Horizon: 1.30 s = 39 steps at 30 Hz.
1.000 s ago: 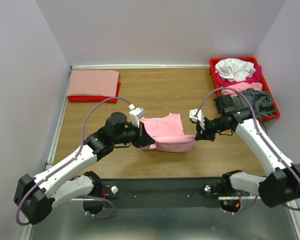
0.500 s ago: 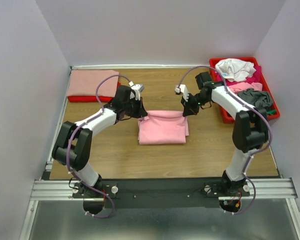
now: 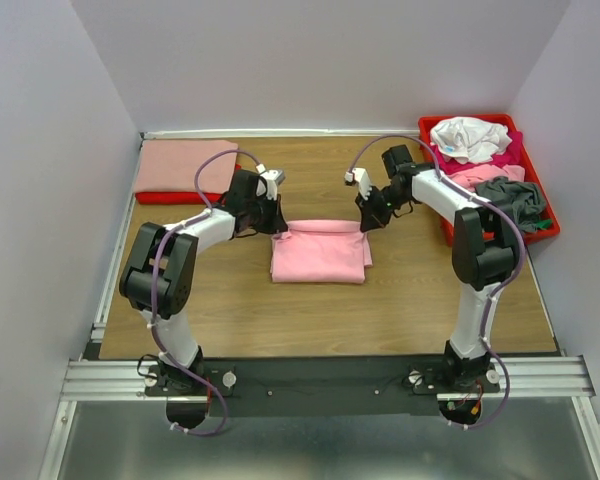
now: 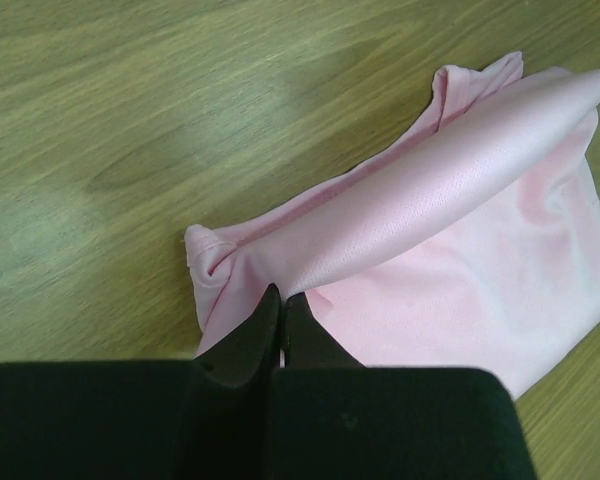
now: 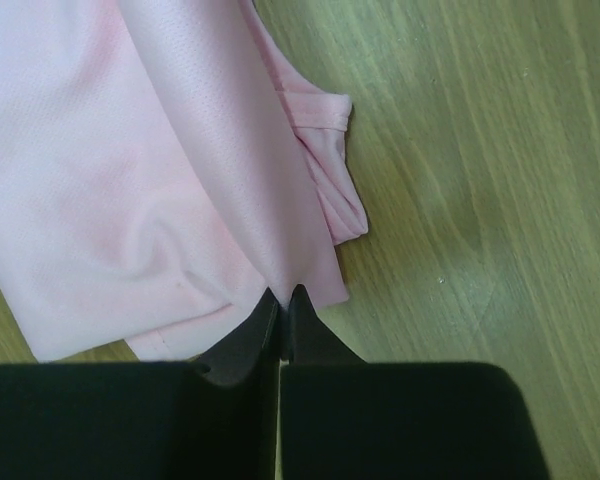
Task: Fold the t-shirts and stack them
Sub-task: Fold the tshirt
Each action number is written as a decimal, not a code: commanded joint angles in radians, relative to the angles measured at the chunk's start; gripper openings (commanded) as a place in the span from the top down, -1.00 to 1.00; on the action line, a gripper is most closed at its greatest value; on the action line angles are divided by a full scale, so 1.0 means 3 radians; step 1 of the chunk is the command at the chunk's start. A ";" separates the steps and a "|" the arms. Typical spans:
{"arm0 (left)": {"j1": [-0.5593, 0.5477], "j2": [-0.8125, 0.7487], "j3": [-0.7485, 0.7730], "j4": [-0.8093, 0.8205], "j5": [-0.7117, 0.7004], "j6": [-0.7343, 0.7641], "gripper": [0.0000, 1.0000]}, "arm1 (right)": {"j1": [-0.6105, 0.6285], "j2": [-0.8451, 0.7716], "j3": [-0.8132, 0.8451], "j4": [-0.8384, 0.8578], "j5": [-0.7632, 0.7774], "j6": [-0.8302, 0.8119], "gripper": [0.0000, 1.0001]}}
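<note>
Mid-table, the pink shirt (image 3: 318, 255) lies folded, its top layer rolled along the 12 o'clock edge. At its 10 o'clock corner the left gripper (image 3: 276, 224) has jaws pressed together, pinching that fold. At the 2 o'clock corner the right gripper (image 3: 366, 220) has jaws nearly touching, with cloth peaked between the tips.

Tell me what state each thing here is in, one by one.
Light pink t-shirt: folded, far corners pinched.
Left claw: shut on one far corner.
Right claw: shut on the other corner.
Salmon shirt: folded, stacked on a red shirt.
Red tray: heaped with crumpled, unfolded shirts.
</note>
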State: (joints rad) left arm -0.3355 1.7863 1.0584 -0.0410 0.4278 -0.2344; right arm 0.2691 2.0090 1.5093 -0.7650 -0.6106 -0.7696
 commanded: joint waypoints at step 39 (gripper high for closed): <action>-0.0277 -0.2748 -0.1503 0.0065 -0.0117 -0.0415 -0.20 | -0.0084 -0.1215 -0.1451 0.1384 0.0455 0.2090 0.26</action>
State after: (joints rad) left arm -0.3344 1.0283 0.6258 -0.0463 0.3511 -0.3275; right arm 0.2485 1.7340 1.1183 -0.3450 -0.5411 -0.1505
